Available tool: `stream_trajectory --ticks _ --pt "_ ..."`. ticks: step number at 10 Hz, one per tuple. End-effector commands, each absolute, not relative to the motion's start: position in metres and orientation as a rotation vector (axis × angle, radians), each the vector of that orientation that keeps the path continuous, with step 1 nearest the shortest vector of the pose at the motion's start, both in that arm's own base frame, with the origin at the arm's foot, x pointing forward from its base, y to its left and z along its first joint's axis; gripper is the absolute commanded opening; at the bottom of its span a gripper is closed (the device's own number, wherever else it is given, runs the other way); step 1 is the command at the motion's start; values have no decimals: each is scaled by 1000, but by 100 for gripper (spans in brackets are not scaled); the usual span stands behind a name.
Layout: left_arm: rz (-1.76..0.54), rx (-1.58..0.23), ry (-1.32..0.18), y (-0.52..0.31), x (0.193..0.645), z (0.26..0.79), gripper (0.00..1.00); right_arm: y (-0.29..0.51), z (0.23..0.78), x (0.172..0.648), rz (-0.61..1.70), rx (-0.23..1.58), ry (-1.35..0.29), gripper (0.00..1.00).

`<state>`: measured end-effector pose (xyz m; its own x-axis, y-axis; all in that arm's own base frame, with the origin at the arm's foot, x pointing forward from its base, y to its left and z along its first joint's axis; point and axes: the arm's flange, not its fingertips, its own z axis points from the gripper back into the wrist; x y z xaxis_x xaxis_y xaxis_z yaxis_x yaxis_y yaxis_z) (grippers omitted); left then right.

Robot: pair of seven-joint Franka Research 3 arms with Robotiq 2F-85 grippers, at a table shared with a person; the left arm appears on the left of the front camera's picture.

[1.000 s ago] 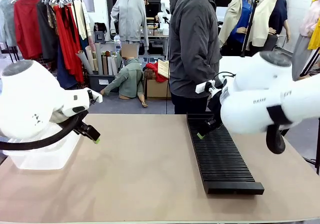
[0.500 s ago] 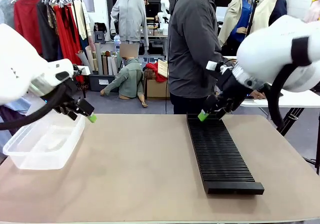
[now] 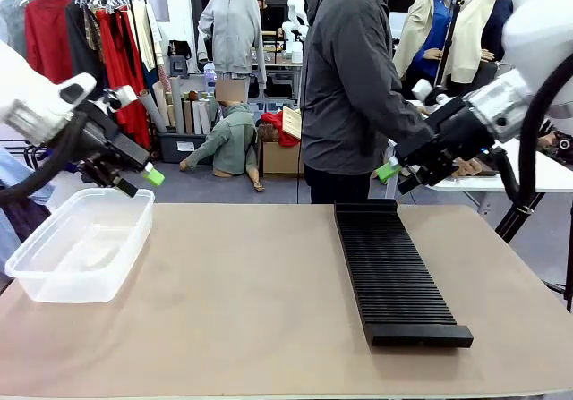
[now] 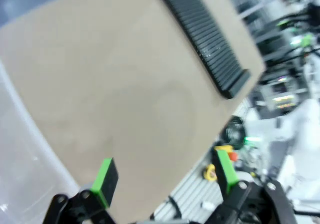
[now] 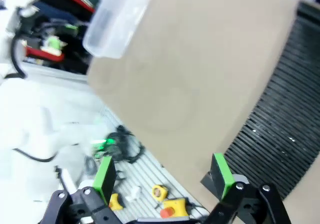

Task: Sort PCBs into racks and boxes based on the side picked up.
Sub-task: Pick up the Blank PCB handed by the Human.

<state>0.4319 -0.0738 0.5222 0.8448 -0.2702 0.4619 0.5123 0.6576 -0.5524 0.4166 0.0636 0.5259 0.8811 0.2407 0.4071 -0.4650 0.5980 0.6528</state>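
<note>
Beige table [image 3: 251,319]: a flat matt top is seen whole from the front. In both wrist views it is cut off at one edge, and blurred clutter is shown beyond that edge.
Person in a grey jacket [image 3: 349,87]: stood at the far side of the table, just behind the rack's far end, as seen from the front.
Long black slotted rack [image 3: 394,270]: laid flat on the right half of the table, running from the far edge toward the near one. Most of its length is taken in by the left wrist view [image 4: 205,36], while its crosswise slots are shown closest in the right wrist view [image 5: 280,129].
Clear plastic tub [image 3: 81,248]: set at the table's left edge, well apart from the rack. Its rim and rounded corners are seen from the front; in the left wrist view a pale blurred wall [image 4: 17,149] is shown, and in the right wrist view the tub is seen near the top edge [image 5: 117,18].
Left gripper [image 3: 141,182]: held in the air above the tub's far end, not touching it. In its wrist view the green pads are set wide apart, with nothing between them.
Right gripper [image 3: 396,178]: raised beyond the rack's far end, in front of the jacket. In its wrist view the pads are spread wide and nothing is held.
Small yellow and red items [image 5: 165,201]: seen on a ribbed grey surface below the table edge, too blurred to be identified.
</note>
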Motion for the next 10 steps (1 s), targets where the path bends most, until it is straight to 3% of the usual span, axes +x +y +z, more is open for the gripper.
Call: stream_trajectory --ticks 1,5,10 --pt "-453 -925 -369 -35 437 524 100 37 527 411 467 1078 -331 100" --pt "-387 -1110 -490 16 422 528 100 -12 533 384 421 1269 -504 100" --pt "-391 -1197 -543 34 420 522 100 -26 521 377 383 1312 -533 100"
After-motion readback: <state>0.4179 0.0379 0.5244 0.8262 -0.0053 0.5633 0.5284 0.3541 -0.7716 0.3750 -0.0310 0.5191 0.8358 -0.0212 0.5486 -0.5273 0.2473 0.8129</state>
